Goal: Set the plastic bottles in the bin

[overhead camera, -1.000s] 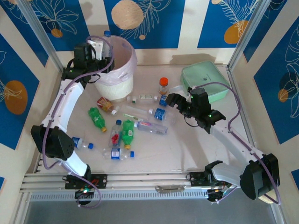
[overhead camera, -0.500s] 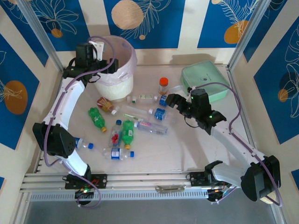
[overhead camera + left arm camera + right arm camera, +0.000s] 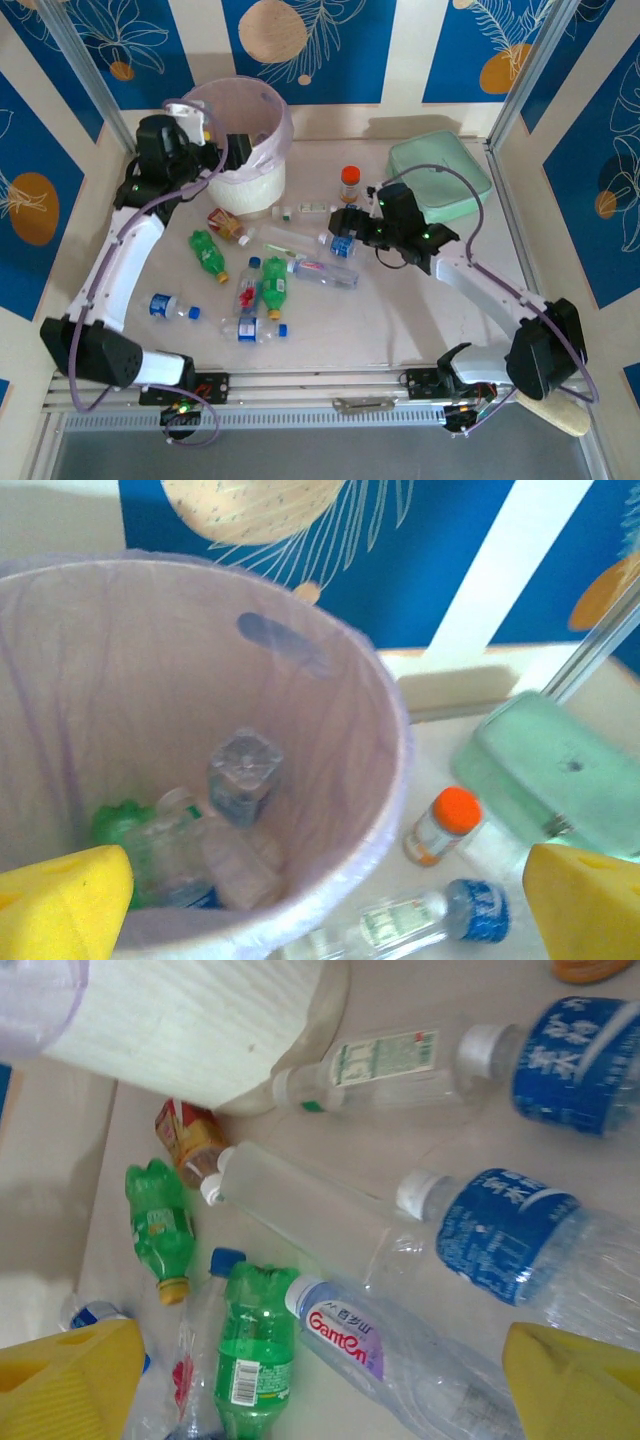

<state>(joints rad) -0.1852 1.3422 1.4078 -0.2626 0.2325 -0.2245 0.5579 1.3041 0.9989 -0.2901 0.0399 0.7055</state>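
The white bin with a pink liner stands at the back left. My left gripper hangs open at its rim. The left wrist view looks down into the bin: a clear bottle and a green one lie inside, and nothing is between the yellow fingers. Several bottles lie on the table: green, clear Ganten, blue-labelled. My right gripper is open above them, over a blue-labelled bottle.
A short orange bottle with a red cap stands right of the bin, also visible from the left wrist. The mint-green case lies at the back right. Two more bottles lie near the front left.
The left gripper let go of a blue-capped bottle over the bin and drew back to the left. The right gripper moved left over the bottles.
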